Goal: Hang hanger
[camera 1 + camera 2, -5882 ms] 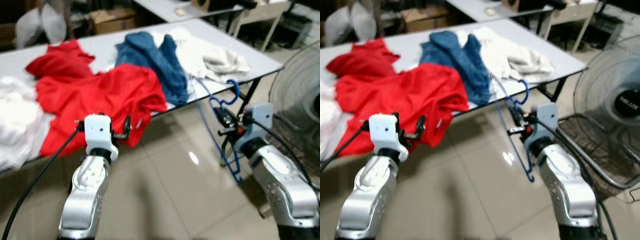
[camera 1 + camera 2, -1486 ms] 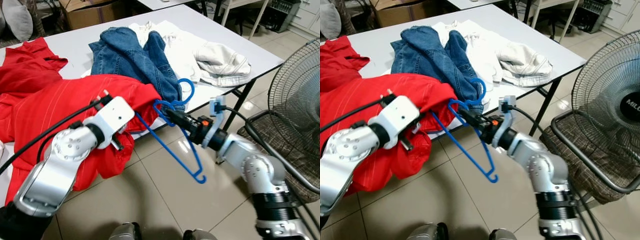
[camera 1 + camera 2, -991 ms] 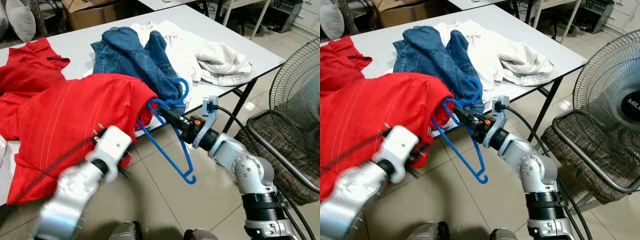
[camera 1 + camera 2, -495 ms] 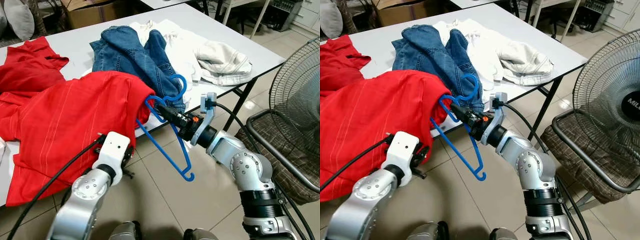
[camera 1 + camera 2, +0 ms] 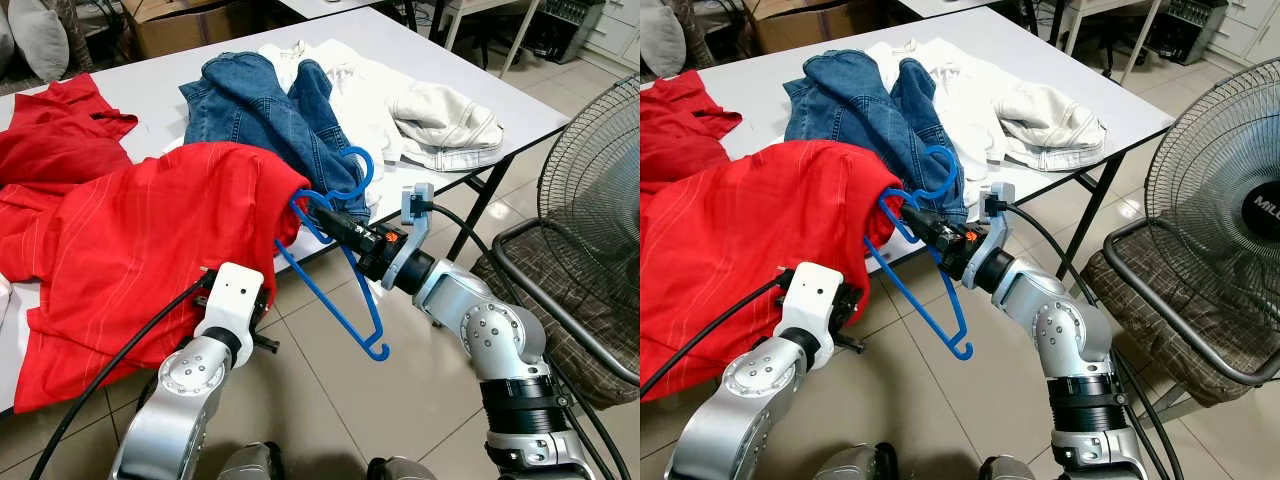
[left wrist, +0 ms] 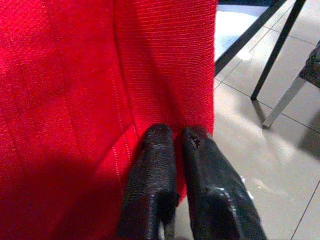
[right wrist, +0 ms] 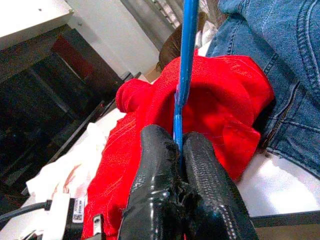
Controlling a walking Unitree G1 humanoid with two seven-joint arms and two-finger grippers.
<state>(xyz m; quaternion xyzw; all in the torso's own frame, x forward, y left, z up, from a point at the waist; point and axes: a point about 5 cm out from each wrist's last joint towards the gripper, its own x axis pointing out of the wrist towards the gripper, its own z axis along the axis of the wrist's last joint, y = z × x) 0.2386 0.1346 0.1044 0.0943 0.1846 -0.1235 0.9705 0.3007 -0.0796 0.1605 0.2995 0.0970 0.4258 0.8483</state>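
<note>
From the head, the right gripper (image 5: 337,226) clenched the blue hanger (image 5: 340,270) at the red shirt's (image 5: 140,240) edge on the worktop (image 5: 140,95); threading seemed barely begun. The left wrist view showed the left gripper (image 6: 172,137) pinching the shirt hem. The right wrist view had the hanger between the jaws.

Even, bright light from above fills the head views; both are sharp, with no motion blur. The white counter (image 5: 130,80) is evenly lit and slightly washed out. The tiled floor (image 5: 330,400) carries soft shadow under the counter and a pale glare patch beside a counter leg (image 6: 235,42) in the left wrist view. That view is soft and close, its lower red cloth (image 6: 75,100) darkened by shadow. The right wrist view is dim in the background, with blurred near fingers (image 7: 155,190).
</note>
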